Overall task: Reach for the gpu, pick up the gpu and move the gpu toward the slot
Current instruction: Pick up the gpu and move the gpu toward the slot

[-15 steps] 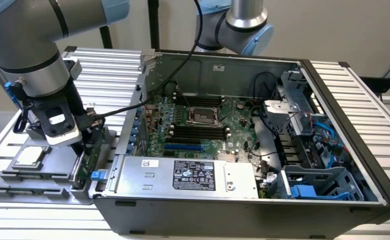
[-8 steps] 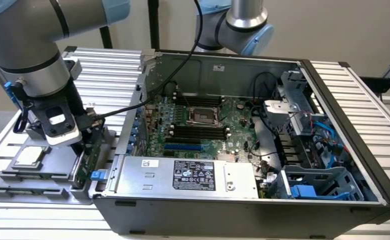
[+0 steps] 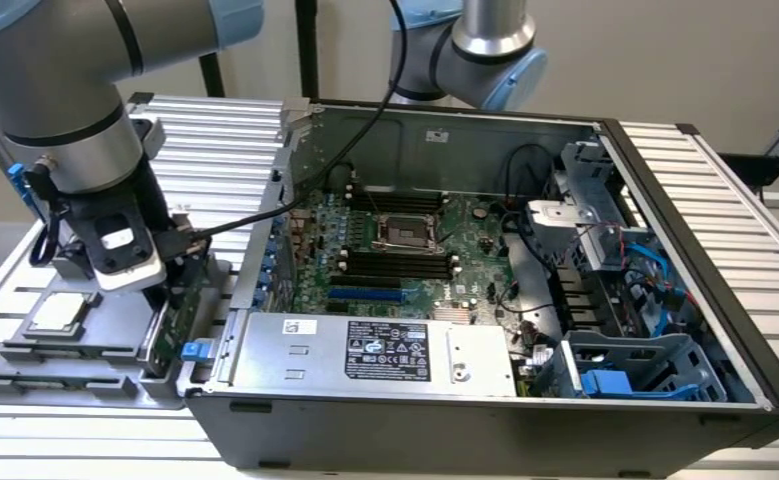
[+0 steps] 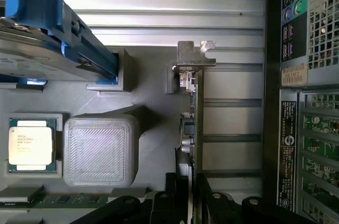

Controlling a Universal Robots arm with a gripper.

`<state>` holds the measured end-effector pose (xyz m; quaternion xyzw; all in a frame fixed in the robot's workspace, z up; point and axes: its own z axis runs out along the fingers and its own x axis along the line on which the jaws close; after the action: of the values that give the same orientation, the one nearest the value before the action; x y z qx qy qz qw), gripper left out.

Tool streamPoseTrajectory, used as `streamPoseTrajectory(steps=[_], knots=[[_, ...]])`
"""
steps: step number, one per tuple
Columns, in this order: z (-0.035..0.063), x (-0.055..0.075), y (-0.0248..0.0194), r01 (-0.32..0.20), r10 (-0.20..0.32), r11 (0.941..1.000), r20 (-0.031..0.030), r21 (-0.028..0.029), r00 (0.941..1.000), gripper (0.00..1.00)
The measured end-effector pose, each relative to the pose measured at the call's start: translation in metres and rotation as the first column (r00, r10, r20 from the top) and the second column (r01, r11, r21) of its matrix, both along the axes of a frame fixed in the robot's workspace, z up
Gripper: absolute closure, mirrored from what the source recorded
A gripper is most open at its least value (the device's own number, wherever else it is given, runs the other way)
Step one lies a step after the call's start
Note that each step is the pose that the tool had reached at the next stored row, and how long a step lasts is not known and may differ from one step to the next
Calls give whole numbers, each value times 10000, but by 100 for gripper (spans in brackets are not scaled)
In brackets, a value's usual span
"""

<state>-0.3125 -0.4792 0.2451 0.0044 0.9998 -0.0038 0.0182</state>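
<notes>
The reach looks done: the gripper (image 4: 188,196) is down over the middle of the gpu (image 4: 194,123), which stands on edge in the holder (image 4: 153,91) right beneath it, not yet lifted toward the case (image 3: 469,440); it has closed.

My gripper (image 4: 188,184), cut off by the frame edge, covers the middle of the gpu (image 4: 194,123) (chip (image 4: 30,145) lettering too small to read).

Thin green gpu (image 4: 197,121), upright, edge-on
</notes>
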Motion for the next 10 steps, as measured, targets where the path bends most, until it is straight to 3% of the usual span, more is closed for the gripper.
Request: streamPoseTrajectory(steps=[4,10], knots=[[31,21,0,1,0,10000,-102,19,9999,74],[130,51,0,1,0,10000,-318,41,9995,74]])
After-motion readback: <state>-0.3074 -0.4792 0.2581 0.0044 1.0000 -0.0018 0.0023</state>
